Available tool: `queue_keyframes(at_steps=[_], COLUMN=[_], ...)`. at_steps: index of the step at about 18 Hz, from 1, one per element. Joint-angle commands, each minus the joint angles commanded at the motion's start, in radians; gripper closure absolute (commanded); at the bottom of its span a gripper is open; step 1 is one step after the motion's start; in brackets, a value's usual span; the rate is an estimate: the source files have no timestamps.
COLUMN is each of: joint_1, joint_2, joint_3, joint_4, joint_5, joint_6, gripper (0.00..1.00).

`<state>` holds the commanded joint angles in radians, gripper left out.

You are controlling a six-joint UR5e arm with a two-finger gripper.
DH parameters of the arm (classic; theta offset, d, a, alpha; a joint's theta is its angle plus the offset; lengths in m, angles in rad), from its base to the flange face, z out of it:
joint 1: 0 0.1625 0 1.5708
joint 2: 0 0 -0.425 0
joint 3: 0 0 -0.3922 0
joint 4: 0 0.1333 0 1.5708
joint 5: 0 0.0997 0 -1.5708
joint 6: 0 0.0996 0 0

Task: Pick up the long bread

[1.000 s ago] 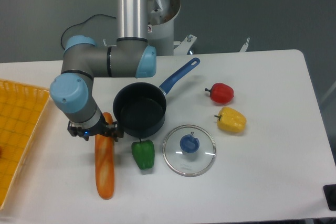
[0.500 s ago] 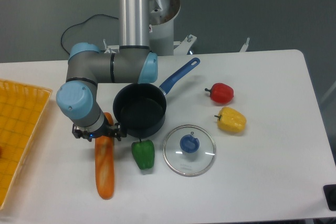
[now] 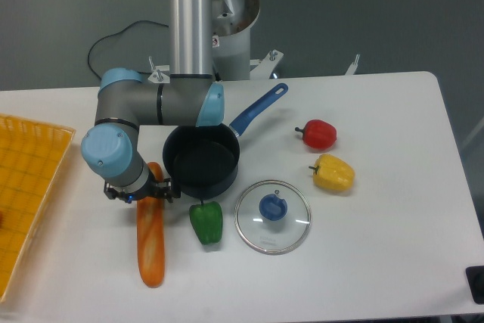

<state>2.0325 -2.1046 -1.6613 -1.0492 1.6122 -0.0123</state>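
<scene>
The long bread is an orange-brown loaf lying lengthwise on the white table, left of the black pot. My gripper points straight down over the loaf's upper part. Its dark fingers stand on either side of the loaf, wider than the loaf, so it looks open. The wrist hides the fingertips and the loaf's top section.
A green pepper lies just right of the loaf. A glass lid with a blue knob, a yellow pepper and a red pepper lie further right. A yellow basket stands at the left edge.
The wrist and gripper have shifted slightly right and down along the loaf over the last second, with almost no motion in the last half second. The bread has not moved.
</scene>
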Motion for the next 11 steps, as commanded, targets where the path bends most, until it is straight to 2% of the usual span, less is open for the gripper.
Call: queue_keyframes(at_steps=[7,9,11], joint_1=[-0.003,-0.008,-0.009], joint_2=[0.000,-0.003,-0.009], joint_3=[0.000,0.000,0.001], joint_4=[0.000,0.000,0.002], joint_5=[0.000,0.000,0.000], joint_6=[0.000,0.000,0.000], gripper=[0.00,0.06,0.07])
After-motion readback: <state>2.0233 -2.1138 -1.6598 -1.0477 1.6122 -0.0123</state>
